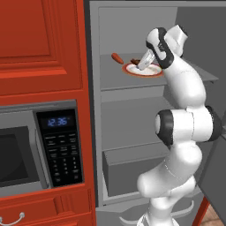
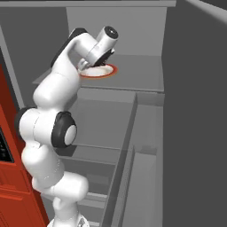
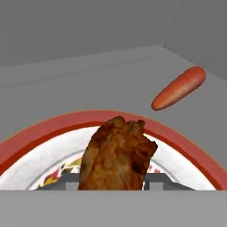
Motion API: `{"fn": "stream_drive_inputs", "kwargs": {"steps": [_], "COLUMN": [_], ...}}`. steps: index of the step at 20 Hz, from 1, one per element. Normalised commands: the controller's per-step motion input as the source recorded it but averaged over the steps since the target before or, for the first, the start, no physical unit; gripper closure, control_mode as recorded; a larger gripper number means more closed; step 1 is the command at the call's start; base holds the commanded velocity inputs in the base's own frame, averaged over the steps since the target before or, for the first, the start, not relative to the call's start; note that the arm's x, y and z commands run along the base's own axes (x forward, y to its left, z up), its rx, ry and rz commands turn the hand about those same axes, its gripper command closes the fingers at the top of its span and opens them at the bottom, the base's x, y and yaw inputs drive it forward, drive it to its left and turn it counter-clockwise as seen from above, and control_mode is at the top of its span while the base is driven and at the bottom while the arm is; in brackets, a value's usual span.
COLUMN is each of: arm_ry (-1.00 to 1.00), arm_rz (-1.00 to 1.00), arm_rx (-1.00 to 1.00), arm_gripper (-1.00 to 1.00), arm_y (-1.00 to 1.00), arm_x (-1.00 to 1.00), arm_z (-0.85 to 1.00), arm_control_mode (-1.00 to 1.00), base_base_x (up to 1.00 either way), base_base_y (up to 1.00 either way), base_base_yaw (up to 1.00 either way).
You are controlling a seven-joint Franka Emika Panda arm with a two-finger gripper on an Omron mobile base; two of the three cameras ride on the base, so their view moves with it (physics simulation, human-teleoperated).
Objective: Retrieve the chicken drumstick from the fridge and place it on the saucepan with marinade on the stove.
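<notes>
Reached into the tall grey fridge [image 1: 132, 110], white two-finger hand [image 3: 113, 185] closed narrowly on the dark brown lumpy chicken drumstick [image 3: 116, 155] over the white, orange-rimmed plate [image 3: 53, 133] on the upper shelf. Best lifted straight up, clear of the rim and the orange carrot-like stick [image 3: 179, 88] beyond, then withdrawn slowly.

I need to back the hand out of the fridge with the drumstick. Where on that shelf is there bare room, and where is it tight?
Tight: the chicken drumstick, in the shut gripper, sits over the plate, and the carrot lies just beyond the rim. Bare: the shelf between plate and the fridge side wall.
</notes>
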Motion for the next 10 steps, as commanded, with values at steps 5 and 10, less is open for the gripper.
{"fn": "stream_drive_inputs", "kwargs": {"steps": [5, 10], "arm_ry": [-0.08, -0.06], "arm_rz": [-0.30, -0.29], "arm_rx": [0.00, 0.00], "arm_gripper": [1.00, 1.00], "arm_y": [-0.02, -0.02], "arm_x": [-0.54, -0.69], "arm_z": [0.26, 0.11], "arm_control_mode": [-1.00, -1.00], "base_base_x": [0.00, 0.00], "base_base_y": [0.00, 0.00], "base_base_yaw": [0.00, 0.00]}}
